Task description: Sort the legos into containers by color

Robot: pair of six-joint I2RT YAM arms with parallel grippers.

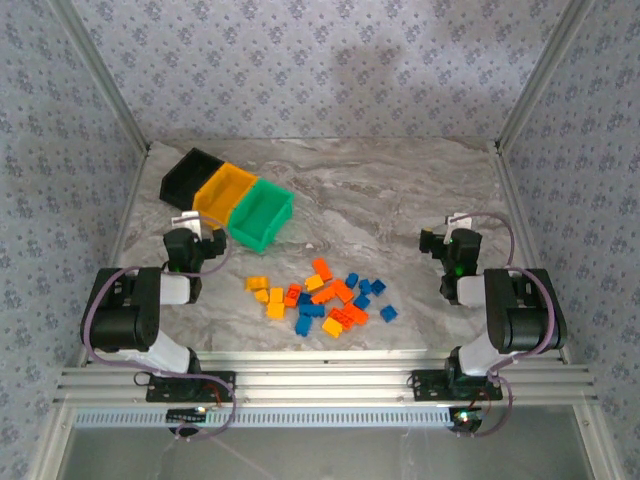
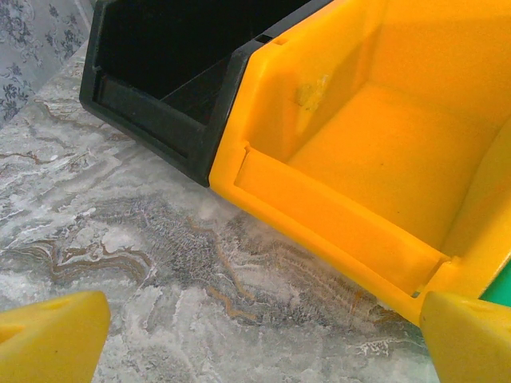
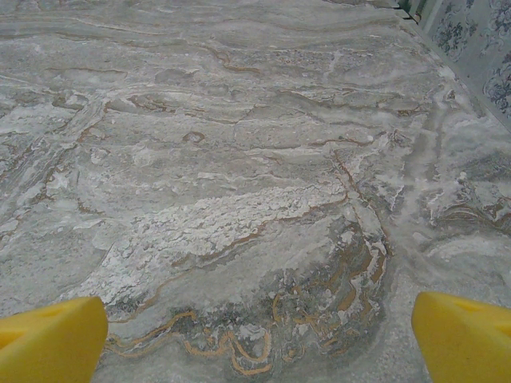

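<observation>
The legos (image 1: pixel 322 296) lie in a loose pile of yellow, orange-red and blue bricks on the marble table, between the two arms. The containers stand in a joined diagonal row at the back left: black (image 1: pixel 190 177), yellow-orange (image 1: pixel 224 192) and green (image 1: pixel 262 216). My left gripper (image 1: pixel 192 226) is open just in front of the row. In the left wrist view the black bin (image 2: pixel 160 72) and the yellow-orange bin (image 2: pixel 375 152) are both empty inside, with bare table between the yellow fingertips (image 2: pixel 48 339). My right gripper (image 1: pixel 452 232) is open over bare marble (image 3: pixel 239 199), holding nothing.
Metal frame posts (image 1: pixel 130 135) and patterned walls close in the table on the left, right and back. A sliver of the green bin (image 2: pixel 500 289) shows at the right edge of the left wrist view. An aluminium rail (image 1: pixel 320 385) runs along the near edge by the arm bases.
</observation>
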